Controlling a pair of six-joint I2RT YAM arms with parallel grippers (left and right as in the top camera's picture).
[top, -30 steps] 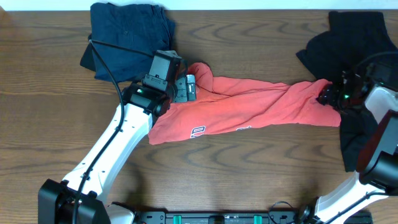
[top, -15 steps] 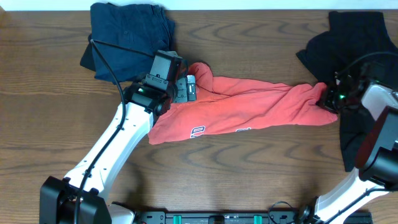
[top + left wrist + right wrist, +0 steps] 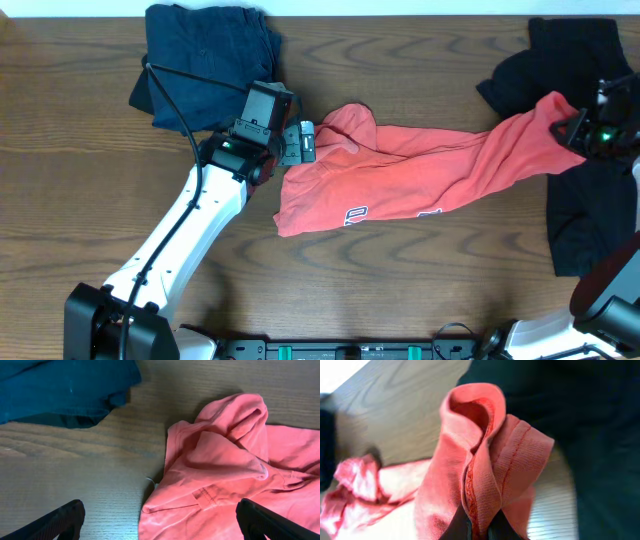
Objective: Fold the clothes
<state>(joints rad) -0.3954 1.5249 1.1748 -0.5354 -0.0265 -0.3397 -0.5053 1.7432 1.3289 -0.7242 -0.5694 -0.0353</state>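
Surface: brown wood-grain table [image 3: 90, 200], garments spread over it, both my arms reaching in.
Right gripper [image 3: 479, 527]: squeezed tight together, pinching a folded hem of the coral T-shirt [image 3: 400, 175]; the bunched edge stands up out of the jaws.
Left gripper [image 3: 159, 522]: spread wide, holding nothing, a fingertip on either side of the shirt's crumpled end. It doesn't touch the cloth.
Count: one coral shirt, one navy garment [image 3: 205, 60], one black garment [image 3: 575, 220], so three pieces, plus my two grippers.
Shirt location: middle of the table, between the navy pile at far left and the black one at right.
Shirt axis: long axis runs left to right, twisted a bit like a rope. The right end rises over the black garment where I'm pinching it, and the left end is a lump just beside my left gripper.
White lettering [image 3: 355, 215]: shows along the near edge.
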